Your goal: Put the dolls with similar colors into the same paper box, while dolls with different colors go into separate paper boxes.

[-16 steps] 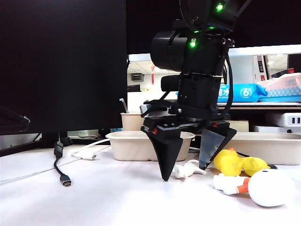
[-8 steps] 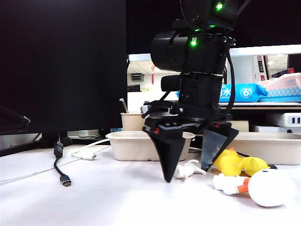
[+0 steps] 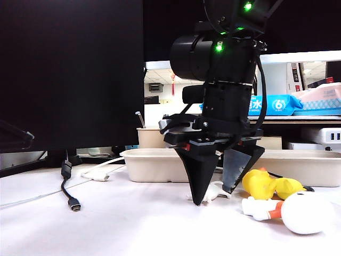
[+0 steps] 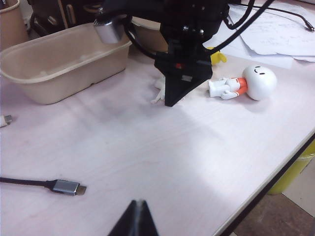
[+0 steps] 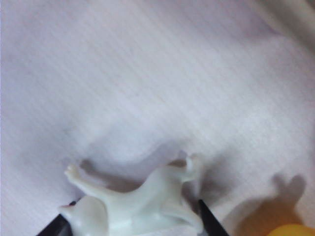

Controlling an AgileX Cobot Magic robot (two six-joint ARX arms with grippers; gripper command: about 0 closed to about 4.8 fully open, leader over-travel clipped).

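Standing fingertips-down on the pale table [image 3: 133, 224] in the exterior view, the right gripper [image 3: 214, 193] has the tiny white figure [image 3: 217, 191] between its two black wedge fingers, which are partly drawn together with a narrow gap; I cannot tell from here whether they actually press on the toy. Just to the right of that gripper lie two yellow ducks [image 3: 269, 184], and nearer the camera the round-headed white doll [image 3: 298, 211] with orange on its body lies on its side. Behind the gripper sit the two paper boxes, the left paper box [image 3: 149, 165] partly hidden by the fingers and the right paper box [image 3: 306, 166] behind the ducks. A tan cup [image 3: 149, 137] stands behind the left box, and a black cable [image 3: 68, 186] trails on the table well to the left.

From the left wrist view, the left gripper [image 4: 137, 220] hangs well apart from the toys, its black fingertips meeting in a single point, so it looks closed and empty. Across the table the right gripper [image 4: 173, 94] covers most of the tiny white figure [image 4: 158, 92]; the round-headed white doll [image 4: 246, 83] lies just beyond, and one paper box [image 4: 59, 64] sits to the side.

The right wrist view is blurred: the tiny white figure [image 5: 138, 204] lies on the table between the two dark fingertips [image 5: 209, 223], touching or nearly touching them
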